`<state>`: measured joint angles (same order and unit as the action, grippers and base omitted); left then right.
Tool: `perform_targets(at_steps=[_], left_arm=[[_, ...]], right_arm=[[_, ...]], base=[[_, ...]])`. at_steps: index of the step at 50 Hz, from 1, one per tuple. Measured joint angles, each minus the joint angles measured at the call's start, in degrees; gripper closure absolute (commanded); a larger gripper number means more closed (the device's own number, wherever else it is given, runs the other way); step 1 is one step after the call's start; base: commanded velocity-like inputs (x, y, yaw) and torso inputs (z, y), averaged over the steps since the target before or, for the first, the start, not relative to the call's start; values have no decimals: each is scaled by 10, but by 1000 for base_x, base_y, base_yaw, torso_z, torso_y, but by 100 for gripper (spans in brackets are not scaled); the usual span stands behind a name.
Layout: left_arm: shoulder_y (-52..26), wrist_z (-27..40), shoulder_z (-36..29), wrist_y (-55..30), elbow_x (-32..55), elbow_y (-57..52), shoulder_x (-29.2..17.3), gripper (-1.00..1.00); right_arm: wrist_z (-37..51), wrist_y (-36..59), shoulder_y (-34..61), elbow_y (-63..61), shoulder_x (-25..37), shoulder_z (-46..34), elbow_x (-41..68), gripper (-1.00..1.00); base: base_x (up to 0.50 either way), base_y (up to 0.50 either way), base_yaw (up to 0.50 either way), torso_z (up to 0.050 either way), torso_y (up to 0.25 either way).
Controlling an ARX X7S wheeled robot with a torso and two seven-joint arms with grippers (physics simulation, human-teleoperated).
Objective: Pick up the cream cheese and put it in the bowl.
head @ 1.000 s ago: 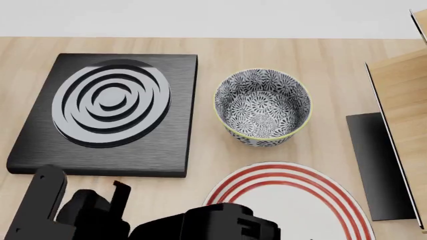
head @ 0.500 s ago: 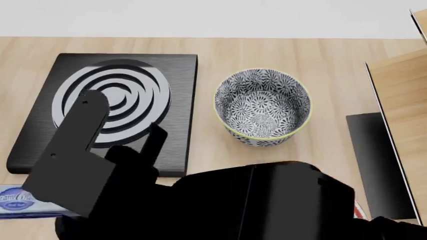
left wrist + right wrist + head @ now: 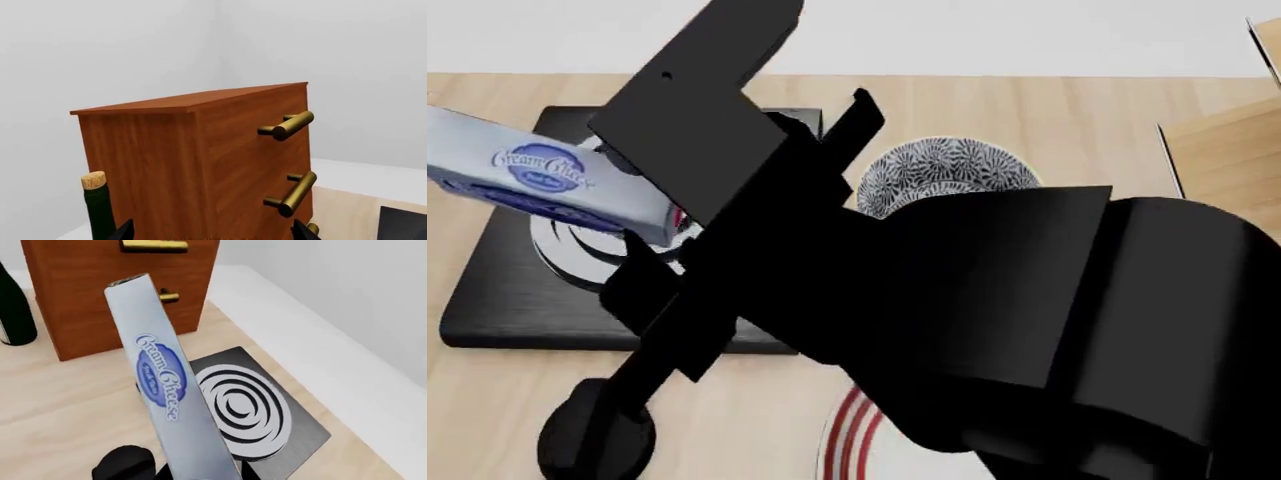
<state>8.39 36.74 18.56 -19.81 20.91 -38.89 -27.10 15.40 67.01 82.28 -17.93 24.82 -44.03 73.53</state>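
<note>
Pale wooden tabletop fills the room's foreground under a plain white wall. Seen from the head camera, the large black right arm crosses the middle of the scene. Its right gripper is closed on the end of the small pale blue-grey rectangular cream cheese box, which hangs in the air at about 10 o'clock, above the black square stove plate with silver rings. The small deep black-and-white floral bowl sits at about 1 o'clock, half hidden behind the arm, well apart from the box. A white plate with red rings peeks out at 6 o'clock.

To do this well, I judge the arm should carry the box rightward, keep it level and clear of the rim, centre it over the bowl, then lower before releasing.

From the left wrist camera a brown wooden drawer cabinet with brass handles and a dark green corked bottle show; the left gripper is open.
</note>
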Motion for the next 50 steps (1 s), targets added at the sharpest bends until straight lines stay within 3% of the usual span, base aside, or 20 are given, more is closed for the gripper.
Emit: perform_targets(at_steps=[50], left_arm=[[2,6,1,-7,4,-4,-4,-100]], right_arm=[[175,-20,31,184,46,139,49,100]], base=[[0,0,0,0,0]])
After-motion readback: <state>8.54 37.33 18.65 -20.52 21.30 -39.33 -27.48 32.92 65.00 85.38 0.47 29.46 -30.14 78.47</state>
